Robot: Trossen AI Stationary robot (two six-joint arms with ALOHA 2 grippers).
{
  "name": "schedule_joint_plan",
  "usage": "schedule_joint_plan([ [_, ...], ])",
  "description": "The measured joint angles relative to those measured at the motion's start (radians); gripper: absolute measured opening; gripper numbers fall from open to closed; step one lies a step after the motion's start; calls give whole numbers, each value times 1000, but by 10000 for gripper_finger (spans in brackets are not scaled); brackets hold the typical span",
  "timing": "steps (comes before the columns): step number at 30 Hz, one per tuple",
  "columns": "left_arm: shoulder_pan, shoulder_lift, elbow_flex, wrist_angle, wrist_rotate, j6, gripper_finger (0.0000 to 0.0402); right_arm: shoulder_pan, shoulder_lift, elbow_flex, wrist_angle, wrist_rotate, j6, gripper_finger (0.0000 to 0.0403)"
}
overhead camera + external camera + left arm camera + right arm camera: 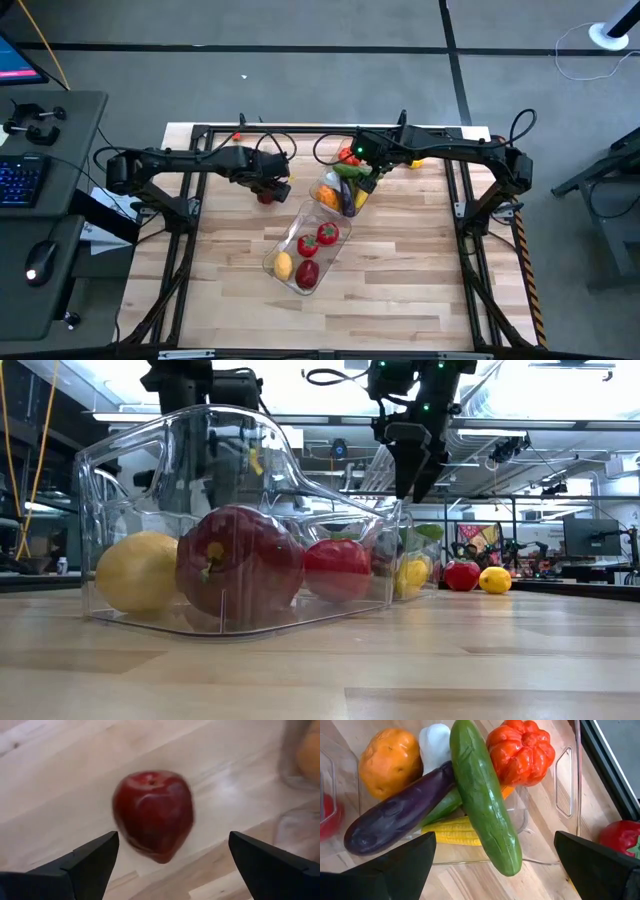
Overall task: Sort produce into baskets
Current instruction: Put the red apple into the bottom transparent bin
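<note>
A dark red apple (152,815) rests on the wooden table, seen in the high view as the apple (266,197). My left gripper (173,837) hangs open just above it, a finger to each side, touching nothing. One clear basket (150,470) near the table's middle holds a lemon (138,570), an apple (240,565) and two tomatoes (335,568). My right gripper (495,837) stands open above the farther basket (565,780). That one holds a cucumber (485,795), an eggplant (400,815), corn (452,832), garlic (435,745) and a potato (520,752). The cucumber lies on top, one end sticking out over the basket's wall.
A tomato (461,575) and a lemon (494,580) lie loose on the table beyond the baskets, toward the far right. That same tomato (620,837) sits just outside the farther basket. A black frame (200,130) runs round the tabletop. Bare wood lies along the near edge (400,310).
</note>
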Motion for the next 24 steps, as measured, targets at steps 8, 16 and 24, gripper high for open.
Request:
schedule_joint_plan([
  [8, 48, 0, -132, 75, -6, -85, 367, 0, 0, 0, 26, -23, 0, 399],
  [16, 83, 1, -222, 246, 25, -99, 367, 0, 0, 0, 67, -33, 0, 399],
  [24, 118, 1, -231, 321, -70, -92, 367, 0, 0, 0, 74, -41, 24, 399],
])
